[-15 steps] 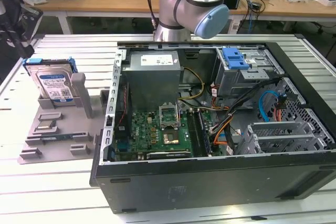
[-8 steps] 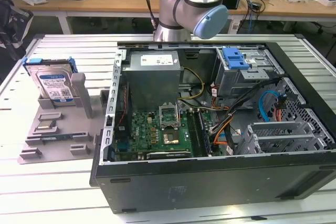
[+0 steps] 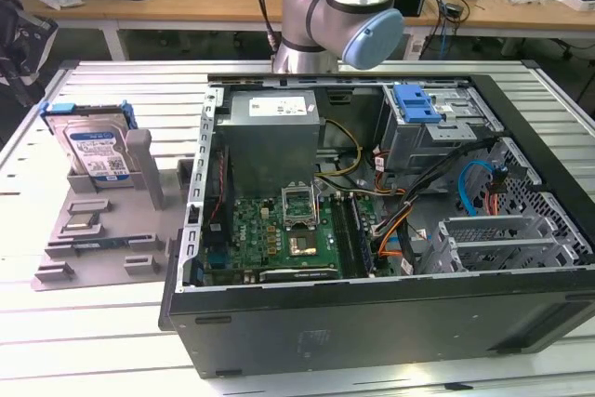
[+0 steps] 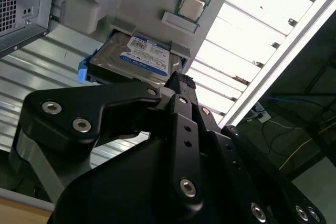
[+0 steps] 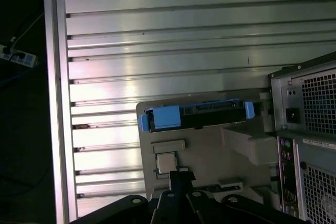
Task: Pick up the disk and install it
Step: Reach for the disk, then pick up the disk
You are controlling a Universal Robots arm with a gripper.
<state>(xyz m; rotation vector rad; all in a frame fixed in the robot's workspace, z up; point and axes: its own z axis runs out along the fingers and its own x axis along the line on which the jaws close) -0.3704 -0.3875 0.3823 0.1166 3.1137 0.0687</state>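
The disk (image 3: 95,151) is a silver drive with a white-and-blue label in a blue bracket. It stands tilted on edge in a grey holder (image 3: 102,230) at the exterior view's left, outside the computer case (image 3: 372,323). In both wrist views the disk (image 4: 142,56) (image 5: 194,118) sits in that holder beyond my black gripper (image 4: 180,80) (image 5: 179,176). The gripper is shut with nothing in it and hangs apart from the disk, above the holder. The arm (image 3: 335,6) rises behind the case.
The open case holds a motherboard (image 3: 279,230), a grey power supply (image 3: 274,127), cables and a drive bay with a blue caddy (image 3: 416,104). A small processor chip (image 4: 190,6) (image 5: 167,162) lies on the holder. Ribbed metal tabletop (image 5: 184,35) surrounds everything.
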